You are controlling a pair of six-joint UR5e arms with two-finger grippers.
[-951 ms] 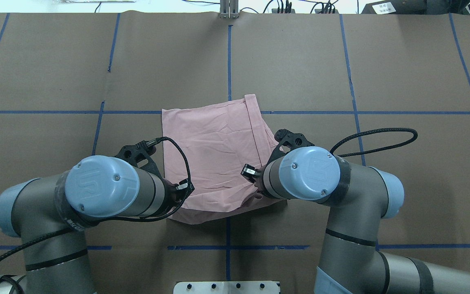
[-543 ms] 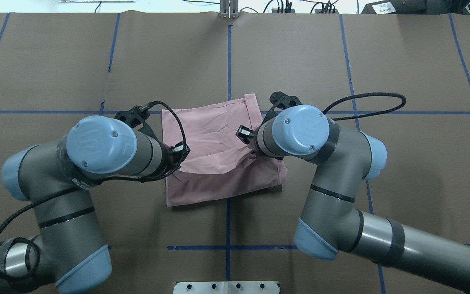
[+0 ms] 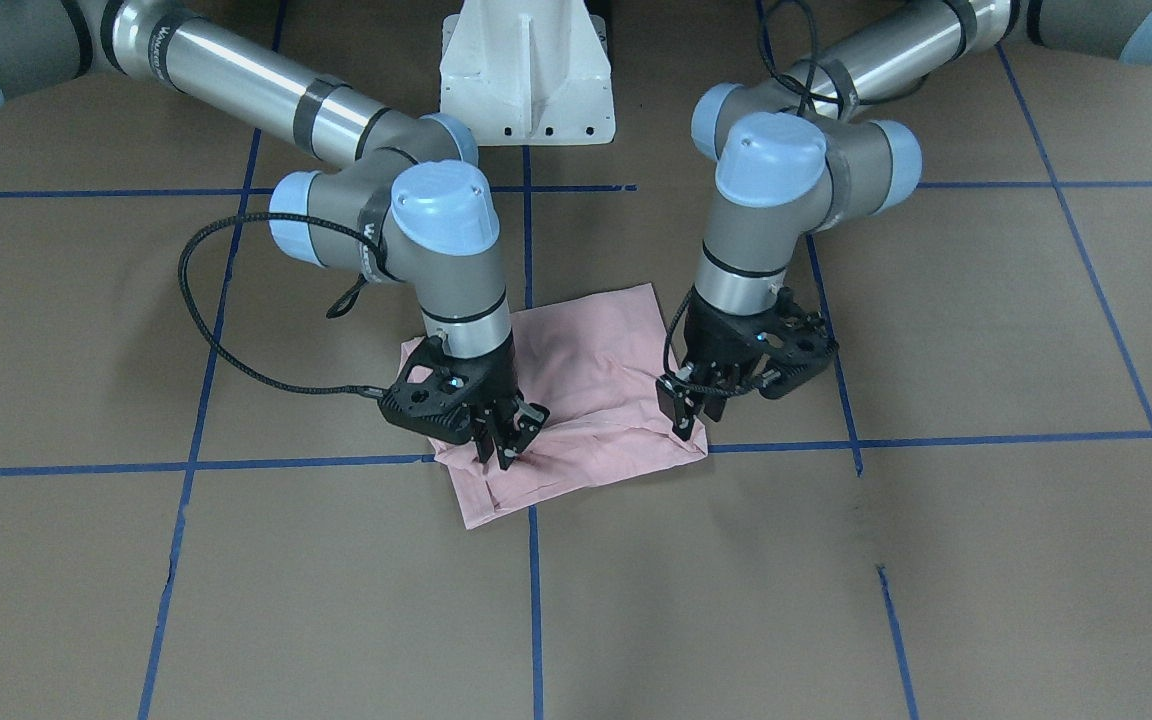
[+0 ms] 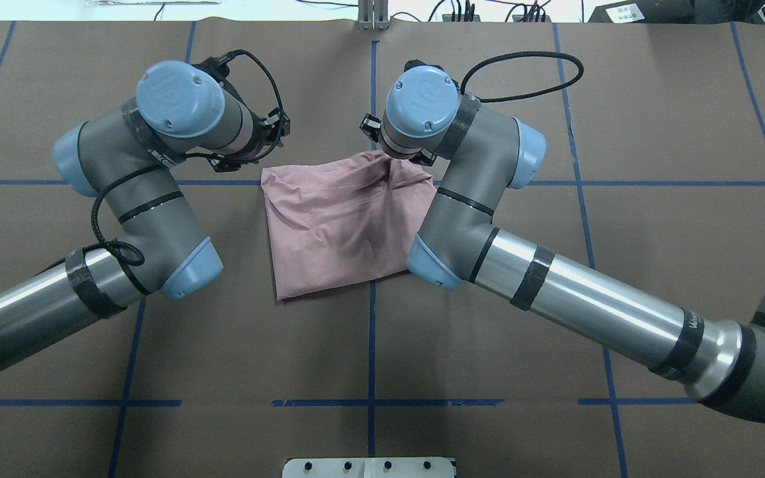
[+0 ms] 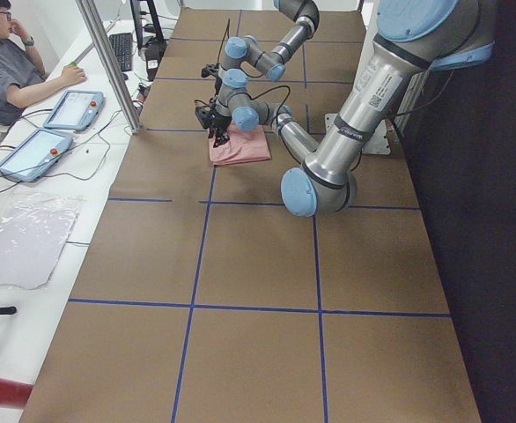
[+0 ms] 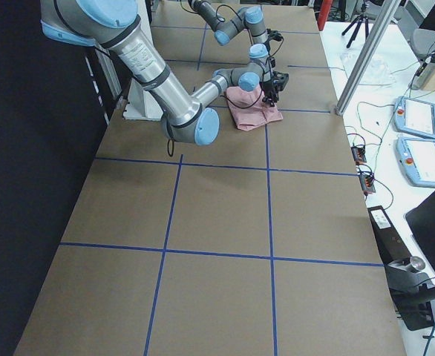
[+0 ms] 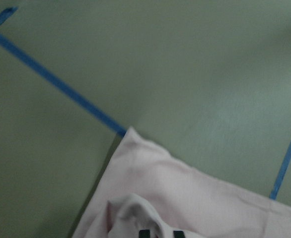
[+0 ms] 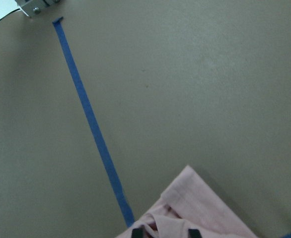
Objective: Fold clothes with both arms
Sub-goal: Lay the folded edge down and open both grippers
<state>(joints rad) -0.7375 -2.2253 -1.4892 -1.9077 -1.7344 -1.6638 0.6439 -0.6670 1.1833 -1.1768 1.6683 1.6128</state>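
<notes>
The pale pink T-shirt (image 4: pixel 342 219) lies folded in the table's middle, plain side up; its print is hidden. It also shows in the front view (image 3: pixel 586 400). My left gripper (image 3: pixel 681 425) is opening above the shirt's far left corner. My right gripper (image 3: pixel 506 450) is opening near the far right corner. In the overhead view both wrists cover their fingers. The left wrist view shows bunched pink cloth (image 7: pixel 185 203) below the fingertips (image 7: pixel 144 233). The right wrist view shows the same cloth (image 8: pixel 200 203) between its fingertips (image 8: pixel 137 232).
The brown table cover carries blue tape lines (image 4: pixel 372 99). The white base pedestal (image 3: pixel 526 80) stands at the robot's side. A metal post (image 4: pixel 372 16) and cables sit at the far edge. An operator (image 5: pixel 20 70) with tablets sits beyond it.
Both grippers have carried the shirt's near edge away from the robot and over to its far edge. The shirt now lies doubled, about half as deep.
</notes>
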